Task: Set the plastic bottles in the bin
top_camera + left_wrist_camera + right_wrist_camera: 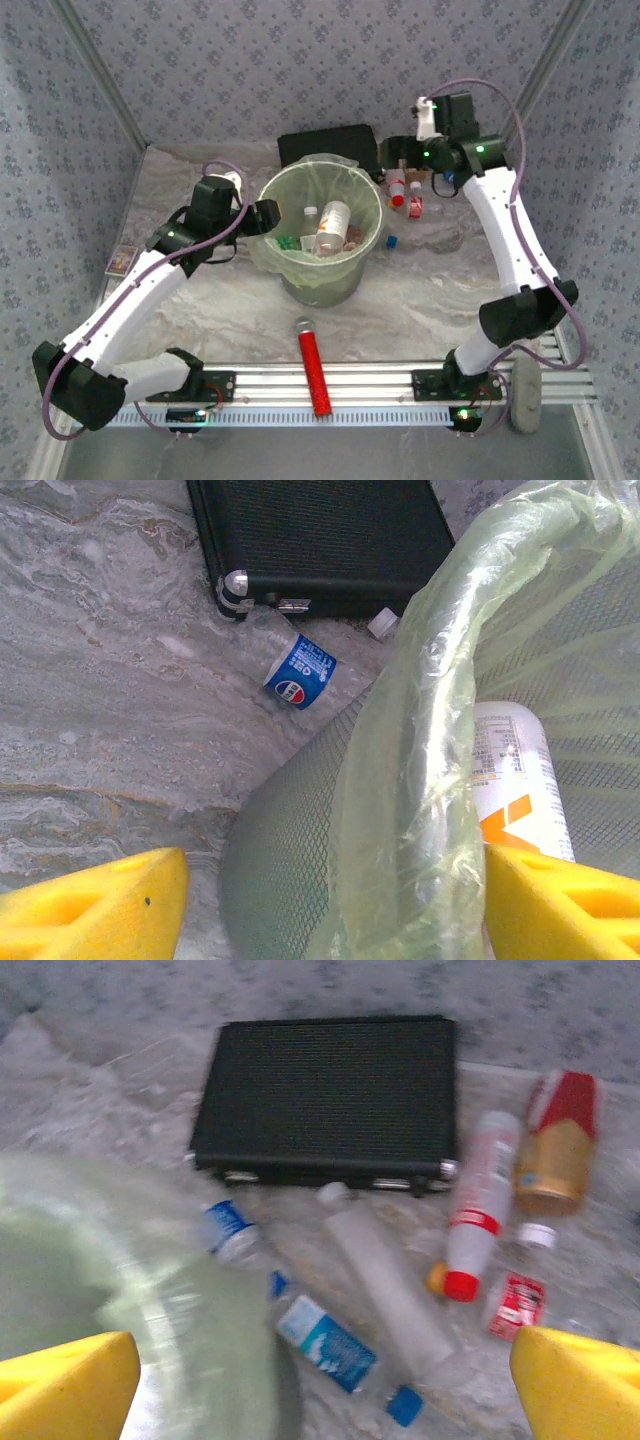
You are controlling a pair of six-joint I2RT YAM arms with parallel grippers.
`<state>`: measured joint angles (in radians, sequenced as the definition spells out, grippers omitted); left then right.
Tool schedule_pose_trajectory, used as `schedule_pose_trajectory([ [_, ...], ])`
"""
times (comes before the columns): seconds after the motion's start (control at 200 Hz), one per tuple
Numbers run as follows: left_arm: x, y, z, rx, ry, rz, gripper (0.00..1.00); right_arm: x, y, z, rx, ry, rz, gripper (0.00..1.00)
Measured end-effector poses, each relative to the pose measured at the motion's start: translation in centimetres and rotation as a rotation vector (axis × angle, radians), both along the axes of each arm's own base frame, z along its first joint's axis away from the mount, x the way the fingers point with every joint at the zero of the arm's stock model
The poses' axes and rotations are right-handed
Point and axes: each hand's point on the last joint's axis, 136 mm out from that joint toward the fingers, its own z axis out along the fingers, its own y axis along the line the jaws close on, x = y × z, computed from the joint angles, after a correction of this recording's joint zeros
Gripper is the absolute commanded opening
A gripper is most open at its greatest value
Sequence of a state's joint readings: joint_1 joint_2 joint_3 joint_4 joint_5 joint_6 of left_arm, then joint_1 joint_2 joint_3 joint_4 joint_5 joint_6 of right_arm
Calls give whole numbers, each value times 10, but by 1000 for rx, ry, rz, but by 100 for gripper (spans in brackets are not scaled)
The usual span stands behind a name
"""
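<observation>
From above, the bin (300, 285) is standing in the middle of the marbled table (430, 290) with its pale green liner folded over the rim. Several plastic bottles (333, 228) are lying inside it, a white and orange one leaning tallest. The loose bottles (405, 192) are lying on the table just right of the bin, near the black case (328, 148), and a red cylinder (315, 365) is lying at the near edge. The left gripper (262, 217) is hovering at the bin's left rim, and the right gripper (393, 155) is hanging by the case, over the loose bottles. In the left wrist view, the left gripper (330, 920) is holding its yellow fingers (95, 905) well apart, one on each side of the bin's rim (420, 730), and gripping nothing. The white and orange bottle (520, 790) is leaning inside the bin, and a clear bottle with a blue label (300, 670) is lying on the table between the bin and the case's corner (320, 530). In the blurred right wrist view, the right gripper (320, 1390) is spreading its fingers (580, 1380) wide with nothing between them. Beyond them, six bottles are lying in front of the case (325, 1090): two blue-labelled ones (330, 1345) beside the bin's edge (150, 1310), a clear unlabelled one (385, 1280), a white one with a red cap (475, 1220), a small red-labelled one (520, 1295) and an amber-brown one (555, 1145).
</observation>
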<state>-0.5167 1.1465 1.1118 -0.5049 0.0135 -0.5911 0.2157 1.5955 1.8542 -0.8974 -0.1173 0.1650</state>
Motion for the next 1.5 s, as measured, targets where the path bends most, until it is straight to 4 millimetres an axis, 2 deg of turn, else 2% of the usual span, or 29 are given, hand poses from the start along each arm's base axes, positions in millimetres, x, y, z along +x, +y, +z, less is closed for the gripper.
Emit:
schedule_pose_trajectory([
  [0.165,0,0,0,0,0,0,76,21,-62,-27,133,57,-223,97],
  [0.35,0,0,0,0,0,0,76,50,-107,-54,324,67,-452,100],
  [0.57,0,0,0,0,0,1,76,87,-150,-122,513,93,-735,100],
  [0.8,0,0,0,0,0,1,76,121,-165,-189,715,102,-942,100],
  [0.929,0,0,0,0,0,0,76,130,-171,-213,800,112,-1047,100],
  [1.304,0,0,0,1,-1,2,76,145,-180,-267,933,149,-1235,100],
  [1.409,0,0,0,2,-1,2,76,151,-182,-275,951,150,-1257,100],
  [1.499,0,0,0,4,-2,1,76,162,-183,-272,970,133,-1255,100],
])
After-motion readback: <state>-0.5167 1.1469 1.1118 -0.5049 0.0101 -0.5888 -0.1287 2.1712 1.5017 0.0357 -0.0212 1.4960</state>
